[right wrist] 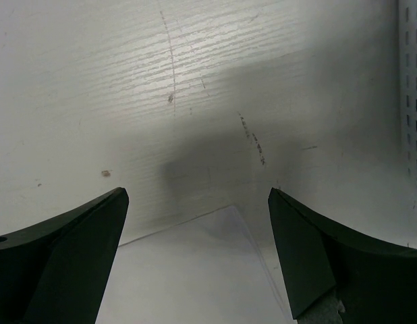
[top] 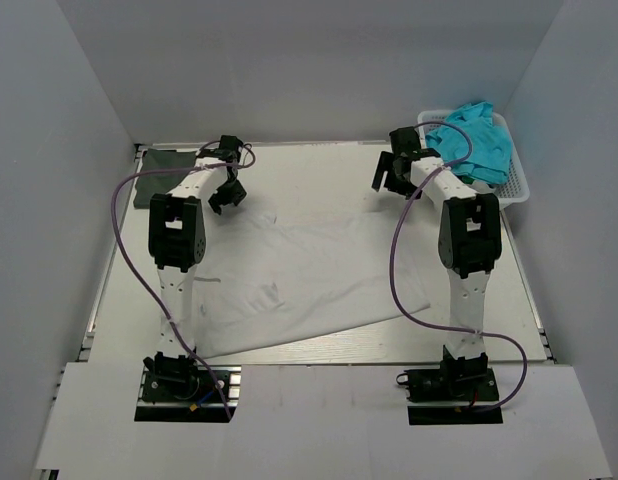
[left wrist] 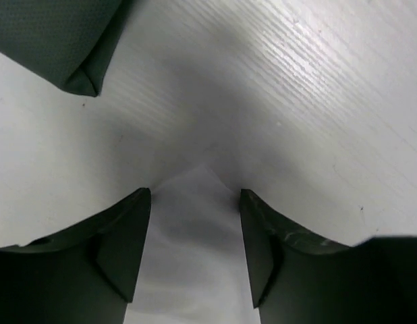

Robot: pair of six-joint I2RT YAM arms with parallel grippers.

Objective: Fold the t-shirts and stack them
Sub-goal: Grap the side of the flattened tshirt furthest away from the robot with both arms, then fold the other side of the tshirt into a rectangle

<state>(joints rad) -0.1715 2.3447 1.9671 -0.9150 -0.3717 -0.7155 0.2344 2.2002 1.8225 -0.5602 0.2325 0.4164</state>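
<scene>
Left hand sits low at far-left corner of white t-shirt, fingers apart w/ cloth tip between them, not yet pinched. Right hand likewise at far-right corner, spread wide, grasping nothing. Shirt lies flat in middle of surface. Olive-green t-shirt folded at far left; teal cloth in basket at far right. Judged step: taking both far corners for 1st fold. Next req.: both hands clench on cloth, lift together, carry toward near edge.
</scene>
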